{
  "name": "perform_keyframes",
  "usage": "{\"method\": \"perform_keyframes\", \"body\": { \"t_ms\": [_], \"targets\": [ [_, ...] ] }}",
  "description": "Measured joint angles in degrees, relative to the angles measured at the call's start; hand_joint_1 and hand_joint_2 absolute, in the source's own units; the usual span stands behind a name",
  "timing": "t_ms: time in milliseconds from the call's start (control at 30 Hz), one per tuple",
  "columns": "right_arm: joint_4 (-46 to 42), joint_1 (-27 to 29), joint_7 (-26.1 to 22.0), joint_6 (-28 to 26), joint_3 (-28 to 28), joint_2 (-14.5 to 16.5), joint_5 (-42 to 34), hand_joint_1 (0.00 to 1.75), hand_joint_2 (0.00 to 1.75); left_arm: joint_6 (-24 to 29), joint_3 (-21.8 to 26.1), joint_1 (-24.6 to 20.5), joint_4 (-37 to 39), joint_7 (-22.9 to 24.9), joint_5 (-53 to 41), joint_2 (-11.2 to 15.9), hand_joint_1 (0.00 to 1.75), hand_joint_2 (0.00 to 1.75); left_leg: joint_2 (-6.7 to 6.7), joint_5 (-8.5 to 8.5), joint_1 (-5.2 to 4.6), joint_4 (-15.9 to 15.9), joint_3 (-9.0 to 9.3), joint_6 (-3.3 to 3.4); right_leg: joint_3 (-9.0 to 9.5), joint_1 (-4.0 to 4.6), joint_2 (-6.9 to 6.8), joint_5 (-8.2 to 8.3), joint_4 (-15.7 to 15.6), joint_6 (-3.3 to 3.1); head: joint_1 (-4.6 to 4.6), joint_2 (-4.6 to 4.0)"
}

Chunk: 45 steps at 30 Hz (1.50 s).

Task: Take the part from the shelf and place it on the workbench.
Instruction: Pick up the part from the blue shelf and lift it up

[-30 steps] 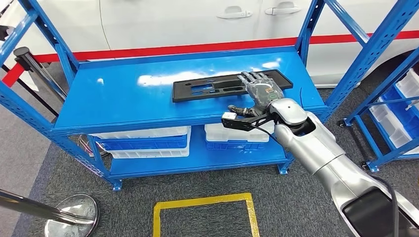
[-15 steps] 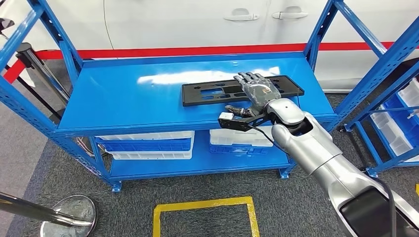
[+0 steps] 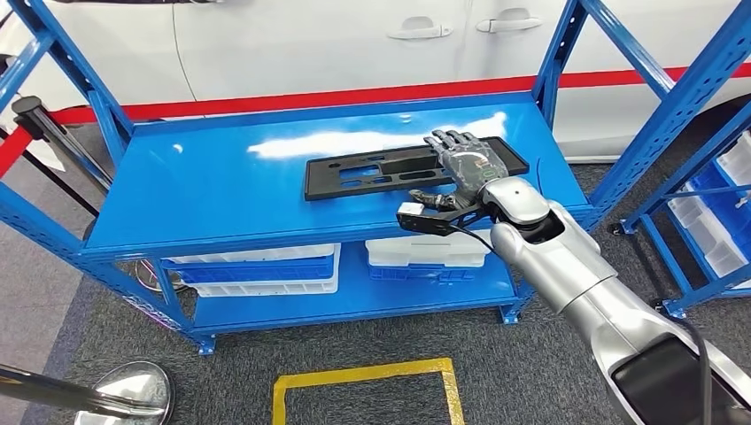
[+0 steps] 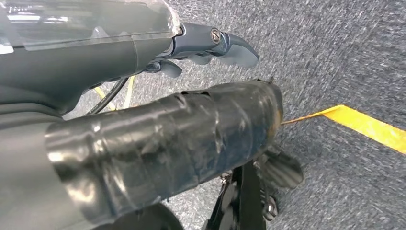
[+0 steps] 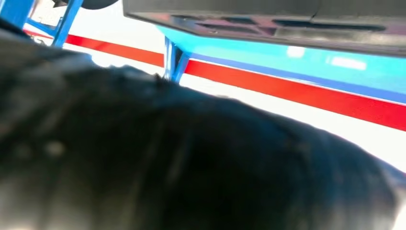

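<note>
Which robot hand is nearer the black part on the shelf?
Right. The right robot hand lies on the black part; the left robot hand hangs over grey carpet, away from it.

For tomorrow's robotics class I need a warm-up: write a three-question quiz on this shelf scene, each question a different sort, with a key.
1. True or false: the flat black plastic panel with cut-outs lies on the lower level of the blue metal shelf.
2. Multiple choice: the right hand rests on the panel's A) left end B) middle C) right end.
3. Fill in: under the top level stand white and blue plastic ______.

Key: 1 false, it lies on the top level; 2 C; 3 bins.
</note>
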Motion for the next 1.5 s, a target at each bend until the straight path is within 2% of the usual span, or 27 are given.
{"method": "perform_keyframes", "body": {
  "t_ms": [33, 67, 133, 200, 300, 367, 467, 500, 533, 567, 600, 667, 700, 767, 833, 867, 900, 967, 1000, 1033, 1067, 1133, 1200, 1267, 1367, 1433, 1500],
  "targets": [
    [0.08, 0.07, 0.0, 0.0, 0.0, 0.01, 0.0, 0.0, 0.0, 0.0, 0.01, 0.03, 0.0, 0.0, 0.01, 0.0, 0.0, 0.0, 0.0, 1.41, 0.0, -0.7, -0.13, 0.03, 0.24, 0.01, 0.0, -0.19, 0.02, 0.03, -0.01, 0.0],
    [0.14, 0.09, 0.0, -0.01, 0.0, 0.01, 0.0, 0.0, 0.0, 0.0, 0.01, 0.06, 0.0, 0.0, 0.01, 0.0, 0.0, 0.0, 0.0, 3.63, 0.0, -3.4, 0.78, 0.15, 0.57, 0.01, 0.0, -0.42, 0.03, 0.09, 0.0, 0.0],
    [0.19, 0.02, 0.0, -0.03, 0.0, 0.01, 0.0, 0.0, 0.0, 0.0, 0.01, 0.11, 0.0, 0.0, 0.01, 0.0, 0.0, 0.0, -0.01, 7.71, -0.13, -11.42, 4.24, 0.65, 1.22, 0.12, 0.03, -0.96, 0.09, 0.4, 0.01, -0.01],
    [0.22, -0.05, 0.0, -0.07, 0.0, 0.01, 0.0, 0.0, 0.0, 0.0, 0.0, 0.04, 0.0, 0.0, 0.01, 0.0, 0.0, 0.0, -0.03, 8.79, -0.39, -15.8, 6.33, 1.2, 1.44, 0.28, 0.08, -1.3, 0.11, 0.88, 0.02, -0.01],
    [0.25, -0.1, 0.0, -0.11, 0.0, 0.01, 0.0, 0.0, 0.0, 0.0, 0.0, -0.08, 0.0, 0.0, 0.01, -0.01, 0.0, 0.0, -0.04, 8.51, -0.3, -16.53, 6.84, 1.98, 1.6, 0.32, 0.05, -1.56, -0.02, 1.68, 0.04, -0.01],
    [0.25, -0.28, 0.0, -0.13, 0.0, -0.03, 0.0, 0.0, 0.0, 0.0, 0.01, -0.03, 0.0, 0.0, 0.01, -0.04, 0.0, 0.0, 0.11, 8.61, 0.04, -17.22, 7.47, 2.69, 0.53, 0.34, 0.03, -3.26, 2.67, 2.08, 0.06, 0.0],
    [0.38, -0.08, 0.0, -0.13, 0.0, -0.07, 0.0, 0.0, 0.0, -0.02, 0.01, -0.03, 0.0, 0.0, 0.01, -0.07, 0.0, 0.0, 0.17, 8.36, 0.06, -17.36, 7.8, 3.32, -5.3, 0.07, 0.04, -7.61, 13.33, 2.49, 0.07, -0.01],
    [0.46, 0.12, 0.0, -0.13, 0.0, -0.08, 0.0, 0.0, 0.0, -0.04, 0.01, -0.04, 0.0, 0.0, 0.01, -0.06, 0.0, 0.0, 0.12, 8.21, 0.05, -17.28, 7.85, 3.38, -6.89, -0.07, 0.03, -7.82, 15.64, 2.63, 0.07, -0.01],
    [0.54, 0.26, 0.0, -0.13, 0.0, -0.09, 0.0, 0.0, 0.0, -0.09, 0.01, -0.04, 0.0, 0.0, 0.02, -0.06, 0.0, 0.0, 0.06, 8.02, 0.05, -17.13, 7.93, 3.35, -7.54, -0.19, 0.01, -6.94, 15.97, 2.73, 0.07, -0.01],
    [0.58, 0.31, -0.02, -0.14, 0.0, -0.1, 0.0, 0.0, 0.0, -0.13, 0.01, 0.0, 0.0, 0.0, 0.02, -0.06, 0.0, 0.0, 0.0, 7.76, 0.05, -16.92, 8.05, 3.24, -7.03, -0.32, -0.01, -5.0, 13.99, 2.76, 0.07, -0.01],
    [0.6, 0.3, -0.04, -0.15, 0.0, -0.1, 0.0, 0.0, 0.0, -0.16, 0.02, 0.05, 0.0, 0.0, 0.03, -0.07, 0.0, 0.0, -0.03, 7.43, 0.06, -16.64, 8.2, 3.08, -5.68, -0.43, -0.04, -2.49, 10.44, 2.73, 0.08, -0.01],
    [0.62, 0.2, -0.09, -0.19, 0.0, -0.09, 0.0, 0.0, 0.0, -0.19, 0.02, 0.08, 0.0, -0.01, 0.04, -0.09, 0.0, 0.0, -0.08, 6.78, -0.05, -16.02, 8.26, 2.58, -2.86, -0.39, -0.04, 0.5, 3.74, 2.52, 0.07, 0.0],
    [0.63, 0.22, -0.11, -0.22, 0.0, -0.09, 0.0, 0.0, 0.0, -0.2, 0.02, 0.04, 0.0, -0.03, 0.04, -0.1, 0.0, 0.0, -0.09, 6.57, -0.12, -15.83, 8.2, 2.29, -2.13, -0.26, -0.02, 0.9, 1.94, 2.39, 0.07, 0.0],
    [0.66, 0.32, -0.15, -0.27, 0.0, -0.08, 0.0, 0.0, 0.0, -0.2, 0.02, -0.04, 0.0, -0.06, 0.05, -0.11, 0.0, 0.0, -0.1, 6.43, -0.22, -15.81, 8.15, 1.73, -1.89, 0.01, 0.06, 0.61, 1.12, 2.04, 0.04, 0.0],
    [0.67, 0.33, -0.14, -0.31, 0.0, -0.09, 0.0, 0.0, 0.0, -0.2, 0.02, -0.08, 0.0, -0.08, 0.05, -0.1, 0.0, 0.0, -0.04, 5.94, -0.1, -15.47, 8.05, 1.2, -1.56, -0.2, 0.06, 0.67, 0.76, 1.39, 0.03, 0.0],
    [0.68, 0.28, -0.13, -0.33, 0.0, -0.09, 0.0, 0.0, 0.0, -0.2, 0.02, -0.06, 0.0, -0.09, 0.05, -0.11, 0.0, 0.0, -0.01, 5.09, -0.02, -14.15, 7.52, 0.91, -1.31, -0.31, 0.05, 0.69, 0.53, 0.97, 0.02, 0.0],
    [0.68, 0.25, -0.14, -0.37, 0.0, -0.08, 0.0, 0.0, 0.0, -0.2, 0.02, -0.04, 0.0, -0.09, 0.05, -0.13, 0.0, 0.0, 0.02, 3.72, 0.07, -11.59, 6.33, 0.65, -1.06, -0.39, 0.03, 0.66, 0.34, 0.59, 0.01, 0.0],
    [0.69, 0.39, -0.2, -0.4, 0.0, -0.02, 0.0, 0.0, 0.0, -0.19, 0.02, 0.02, 0.0, -0.09, 0.05, -0.14, 0.0, 0.0, 0.03, 0.62, 0.15, -4.18, 2.57, 0.26, -0.78, -0.24, 0.02, 0.42, 0.32, 0.09, -0.02, -0.01],
    [0.71, 0.57, -0.23, -0.41, 0.0, 0.01, 0.0, 0.0, 0.0, -0.19, 0.02, 0.01, 0.0, -0.08, 0.05, -0.14, 0.0, 0.0, 0.03, -0.13, 0.17, -1.22, 0.83, 0.16, -0.67, -0.17, 0.02, 0.29, 0.34, 0.01, -0.01, -0.01],
    [0.73, 0.75, -0.24, -0.41, 0.0, 0.02, 0.0, 0.0, 0.0, -0.18, 0.02, 0.02, 0.0, -0.08, 0.05, -0.13, 0.0, 0.0, 0.03, 0.17, 0.17, -0.07, -0.07, 0.13, -0.55, -0.11, 0.03, 0.16, 0.36, -0.01, -0.01, -0.01],
    [0.74, 0.87, -0.25, -0.41, 0.0, 0.03, 0.0, 0.0, 0.0, -0.17, 0.02, 0.05, 0.0, -0.07, 0.05, -0.13, 0.0, 0.0, 0.03, 1.53, 0.17, -1.05, 0.08, 0.19, -0.38, -0.09, 0.05, 0.0, 0.4, 0.03, -0.01, 0.0],
    [0.76, 0.93, -0.27, -0.43, 0.0, 0.12, 0.0, 0.0, 0.0, -0.17, 0.02, 0.09, 0.0, -0.04, 0.08, -0.12, 0.0, 0.0, 0.03, 5.88, 0.15, -8.39, 3.18, 0.58, 0.11, -0.07, 0.11, -0.43, 0.47, 0.26, -0.01, 0.0],
    [0.89, 0.89, -0.33, -0.48, 0.0, 0.24, -0.01, 0.0, 0.0, -0.17, 0.02, 0.06, 0.0, -0.01, 0.12, -0.1, 0.0, 0.0, 0.01, 8.1, -0.1, -14.68, 6.18, 1.04, 0.33, 0.1, 0.17, -0.79, 0.56, 0.67, -0.01, -0.01],
    [1.14, 0.95, -0.45, -0.55, 0.0, 0.34, -0.04, 0.0, 0.0, -0.13, 0.02, 0.0, 0.0, 0.01, 0.16, -0.09, 0.0, 0.0, -0.06, 7.82, -0.4, -15.91, 6.83, 1.35, 0.32, 0.18, 0.19, -0.84, 0.43, 1.18, 0.02, -0.01],
    [1.49, 0.92, -0.67, -0.69, 0.0, 0.46, -0.09, 0.0, 0.0, -0.03, 0.03, 0.02, 0.0, 0.15, 0.19, -0.1, 0.0, 0.0, -0.02, 8.0, -0.06, -16.86, 7.56, 2.15, 0.11, 0.17, 0.14, -1.68, 1.3, 2.03, 0.07, 0.0],
    [1.72, 0.96, -0.76, -0.79, 0.0, 0.47, -0.1, 0.0, 0.0, 0.0, 0.04, 0.08, 0.0, 0.29, 0.19, -0.11, 0.0, 0.0, 0.1, 8.01, 0.11, -17.34, 8.07, 2.76, -2.44, 0.01, 0.12, -4.22, 6.45, 2.37, 0.12, 0.0],
    [2.05, 1.42, -0.86, -0.84, 0.0, 0.47, -0.11, 0.0, 0.0, 0.0, 0.03, 0.02, 0.0, 0.34, 0.2, -0.1, 0.0, 0.0, 0.07, 7.79, 0.1, -17.26, 8.19, 3.13, -6.5, -0.15, 0.11, -6.52, 13.5, 2.62, 0.13, 0.0]
  ]
}}
